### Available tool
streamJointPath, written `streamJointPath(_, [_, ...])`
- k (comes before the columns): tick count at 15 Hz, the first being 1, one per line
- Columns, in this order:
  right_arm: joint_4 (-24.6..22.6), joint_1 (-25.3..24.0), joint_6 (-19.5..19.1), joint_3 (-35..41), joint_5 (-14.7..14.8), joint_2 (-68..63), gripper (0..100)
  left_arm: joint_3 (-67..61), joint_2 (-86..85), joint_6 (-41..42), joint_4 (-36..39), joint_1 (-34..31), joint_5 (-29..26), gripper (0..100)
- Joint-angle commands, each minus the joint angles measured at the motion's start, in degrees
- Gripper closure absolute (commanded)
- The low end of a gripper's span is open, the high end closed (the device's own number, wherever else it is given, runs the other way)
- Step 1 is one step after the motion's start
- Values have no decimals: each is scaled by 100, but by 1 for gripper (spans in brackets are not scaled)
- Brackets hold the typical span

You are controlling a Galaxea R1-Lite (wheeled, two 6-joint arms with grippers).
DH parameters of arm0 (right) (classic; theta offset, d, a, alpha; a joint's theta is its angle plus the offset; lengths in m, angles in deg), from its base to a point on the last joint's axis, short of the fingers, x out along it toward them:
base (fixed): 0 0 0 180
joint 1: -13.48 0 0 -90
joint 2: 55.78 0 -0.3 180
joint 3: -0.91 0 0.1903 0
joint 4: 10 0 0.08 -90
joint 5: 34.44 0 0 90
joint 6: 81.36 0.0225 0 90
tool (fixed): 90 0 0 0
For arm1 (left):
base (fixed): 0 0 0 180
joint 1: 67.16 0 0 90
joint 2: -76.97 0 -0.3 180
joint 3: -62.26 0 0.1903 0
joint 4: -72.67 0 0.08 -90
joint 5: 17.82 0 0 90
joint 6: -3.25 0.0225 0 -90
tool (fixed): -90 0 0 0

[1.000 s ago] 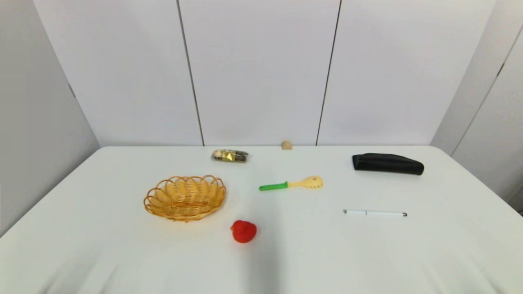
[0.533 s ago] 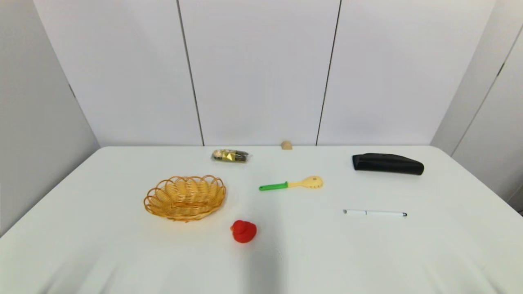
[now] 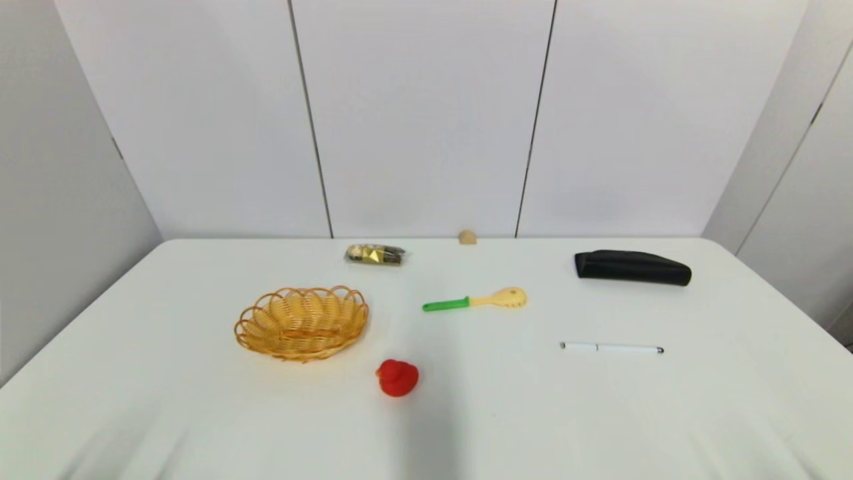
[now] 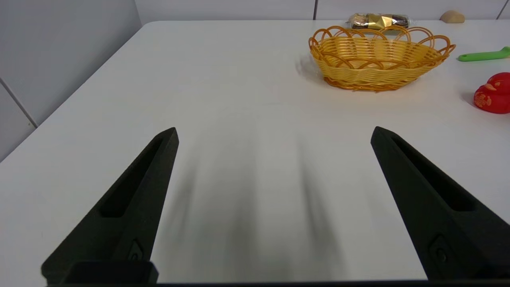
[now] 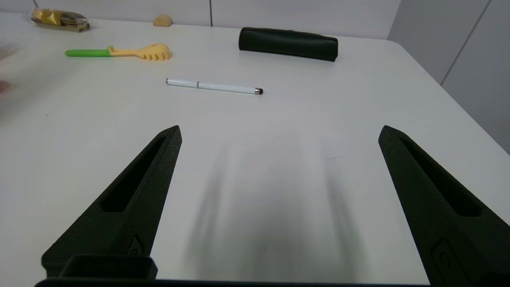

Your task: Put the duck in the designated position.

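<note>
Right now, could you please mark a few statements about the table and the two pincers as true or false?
1. The duck sits inside the basket. False: it stands on the table beside the basket, apart from it.
2. The left pincer is open and holds nothing. True.
3. The pen lies on top of the black case. False: it lies on the table, nearer the robot than the case.
4. The spoon has a green handle. True.
5. The right pincer is shut on the pen. False: it is open, short of the pen.
</note>
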Motion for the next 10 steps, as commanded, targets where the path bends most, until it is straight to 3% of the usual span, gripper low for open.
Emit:
streamJointPath(1, [-4,0,-5,53,-3,-7,0,296,280,163,-87,-11,-8,0])
streamJointPath(6, [-4,0,-5,44,-3,-7,0,3381,3330,1305,-1353,25,-52,0])
streamJointPath(10, [-4,0,-5,53,-3,-7,0,5025,5219,2351,-2241,95,-298,0])
